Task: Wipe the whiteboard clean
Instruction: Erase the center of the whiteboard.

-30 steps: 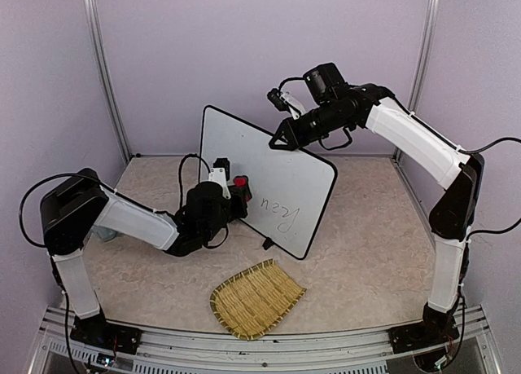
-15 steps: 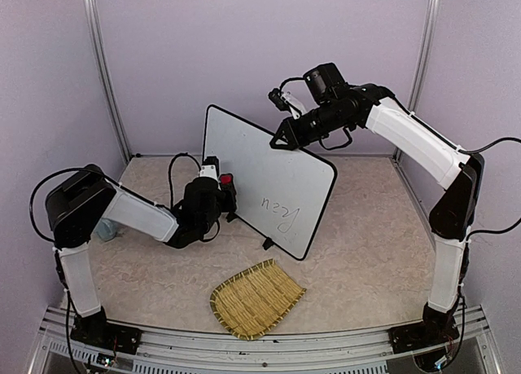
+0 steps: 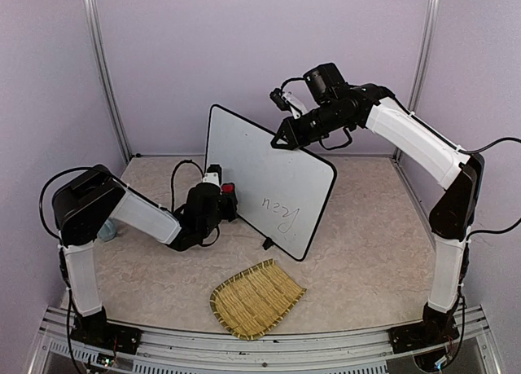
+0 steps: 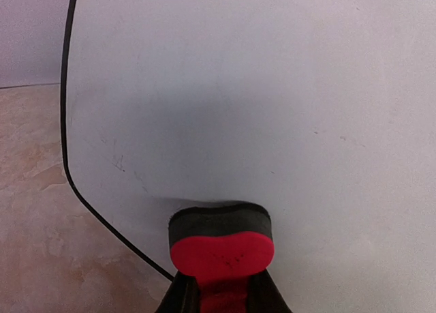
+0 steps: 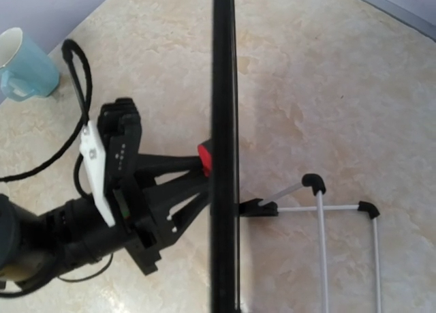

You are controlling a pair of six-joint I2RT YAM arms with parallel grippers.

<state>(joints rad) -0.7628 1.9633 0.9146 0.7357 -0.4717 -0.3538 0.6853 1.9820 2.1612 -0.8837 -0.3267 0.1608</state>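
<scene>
Straw mat [image 3: 256,298] is lying flat at the near edge of the desk [image 3: 358,244], apart from everything else. Behind it, the left pincer [image 3: 226,201] is reaching in low from the left, its fingers clamping a red eraser [image 4: 220,241] with a dark felt face. The felt is touching the lower left part of the whiteboard [image 3: 269,174], just inside the black rim. A blue cup [image 5: 24,67] is standing near the desk's left edge, well apart from the board. The whiteboard is standing upright mid-desk on small black feet, its face angling toward the left arm. Dark handwriting [image 3: 281,209] is showing low on the right of that face, apart from the eraser. Farthest back, the right pincer [image 3: 282,143] is hanging over the board, fingers clamping its top rim.
</scene>
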